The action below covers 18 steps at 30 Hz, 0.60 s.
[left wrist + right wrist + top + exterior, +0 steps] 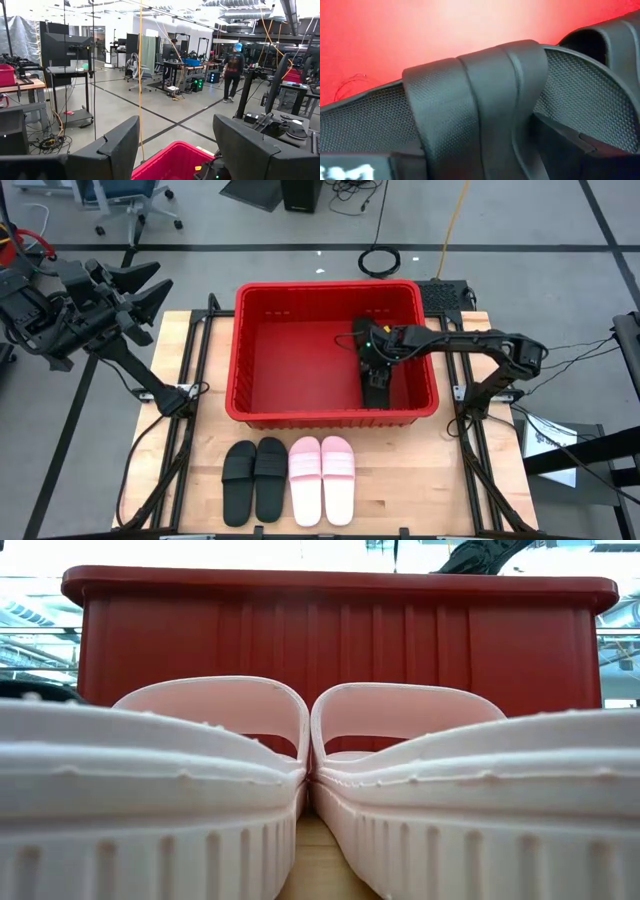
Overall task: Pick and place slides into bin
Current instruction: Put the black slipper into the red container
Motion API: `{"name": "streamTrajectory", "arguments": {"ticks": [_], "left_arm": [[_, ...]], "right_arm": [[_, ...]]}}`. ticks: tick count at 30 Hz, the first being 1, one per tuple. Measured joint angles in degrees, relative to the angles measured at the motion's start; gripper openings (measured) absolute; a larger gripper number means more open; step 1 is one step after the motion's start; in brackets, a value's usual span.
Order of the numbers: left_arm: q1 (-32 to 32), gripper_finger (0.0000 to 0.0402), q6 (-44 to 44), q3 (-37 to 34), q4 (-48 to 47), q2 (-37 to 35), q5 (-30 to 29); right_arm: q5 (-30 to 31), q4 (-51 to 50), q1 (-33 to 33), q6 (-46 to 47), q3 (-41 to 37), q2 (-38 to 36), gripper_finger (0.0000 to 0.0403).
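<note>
R hand (377,375): reaching into bin (300,412) from the 3 o'clock side, arm stretched across the rim. Hand sits low in the bin's 3 o'clock half, over a black slide (377,388) lying on the bin floor. R wrist view: fingers (560,135) either side of the slide's strap (475,100), textured footbed visible both sides, red floor behind; a second black slide (605,40) just beside it. Hand grasping the strap, not released. Whether the slide is lifted off the floor or resting: cannot tell.

L hand (135,285): waiting, raised at 9–10 o'clock off the counter's edge, well apart from bin. L wrist view: both fingers (115,145) spread wide with nothing between them. Released. Bin corner shows beyond it.

Bin: red crate at centre of counter (400,480), toward 12 o'clock. Its 9 o'clock half shows bare floor.

Outside bin, on counter at 6 o'clock, four slides in a row, toes toward bin: black pair (254,478) at the 9 o'clock end, pink pair (321,477) just beside it at the 3 o'clock end, pairs touching or nearly so. Low view: pink pair fills the foreground, inner edges touching, bin wall directly behind.

Beyond counter: a person (233,70) standing far off in the room, L wrist view.
</note>
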Motion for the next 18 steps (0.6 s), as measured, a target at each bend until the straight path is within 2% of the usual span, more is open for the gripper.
{"name": "streamTrajectory", "arguments": {"ticks": [9,13,18], "left_arm": [[0.00,0.0255,0.04,0.00,0.00,0.02,0.00],[0.00,0.0255,0.60,0.00,0.00,0.00,0.00],[0.00,0.0255,1.05,0.00,0.00,-0.02,-0.08]], "right_arm": [[-2.31,-1.07,-0.44,-1.83,0.42,-0.82,0.0232],[-1.35,-0.83,-0.37,-2.30,0.42,-0.91,0.0235],[-1.88,-0.33,-0.42,-2.11,0.42,-0.91,0.0274]]}}
